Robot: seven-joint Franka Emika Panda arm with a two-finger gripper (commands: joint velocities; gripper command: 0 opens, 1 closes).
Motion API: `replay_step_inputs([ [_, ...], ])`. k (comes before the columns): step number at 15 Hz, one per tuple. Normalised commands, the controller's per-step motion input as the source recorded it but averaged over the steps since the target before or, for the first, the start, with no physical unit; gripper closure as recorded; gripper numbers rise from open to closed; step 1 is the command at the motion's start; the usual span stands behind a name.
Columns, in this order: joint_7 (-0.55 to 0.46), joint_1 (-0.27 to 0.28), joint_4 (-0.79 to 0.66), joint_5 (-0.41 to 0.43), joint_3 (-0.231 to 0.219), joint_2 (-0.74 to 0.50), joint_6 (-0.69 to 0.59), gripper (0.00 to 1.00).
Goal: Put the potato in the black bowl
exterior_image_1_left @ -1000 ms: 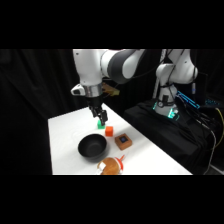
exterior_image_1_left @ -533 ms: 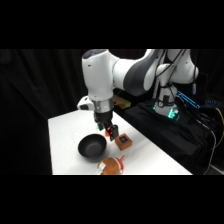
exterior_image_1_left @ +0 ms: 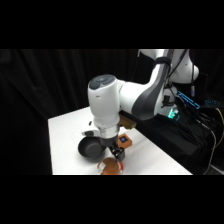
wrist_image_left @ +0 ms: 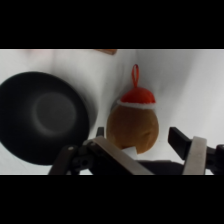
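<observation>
Near the counter's (exterior_image_1_left: 65,135) front edge we hover over the potato (wrist_image_left: 134,127).
Our claw (wrist_image_left: 150,142) is spread wide, fingers straddling it; black bowl (wrist_image_left: 42,115) just beside.

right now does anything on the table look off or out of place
Nothing looks spilled, tipped or damaged. The potato lies on the white table beside the black bowl, not in it, and the bowl sits upright and empty. The open gripper flanks the potato.

Dark room, white bench (exterior_image_1_left: 65,135).
We see black curtains (exterior_image_1_left: 45,85) behind; equipment with teal lights (exterior_image_1_left: 175,112) and cables at right.
</observation>
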Motion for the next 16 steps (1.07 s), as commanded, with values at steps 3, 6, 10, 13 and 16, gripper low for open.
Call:
replay_step_inputs([
  [3, 0.0, 0.064, 0.32, -0.006, -0.036, 0.41, 0.24, 0.0],
  [6, -0.05, 0.033, 0.3, 0.01, -0.047, 0.37, 0.17, 0.0],
  [10, -0.06, 0.029, 0.25, 0.01, -0.044, 0.27, 0.1, 0.25],
  [13, -0.04, 0.033, 0.18, 0.003, -0.032, 0.13, 0.06, 0.42],
  [16, -0.05, 0.017, 0.13, 0.015, -0.015, 0.06, 0.04, 0.65],
])
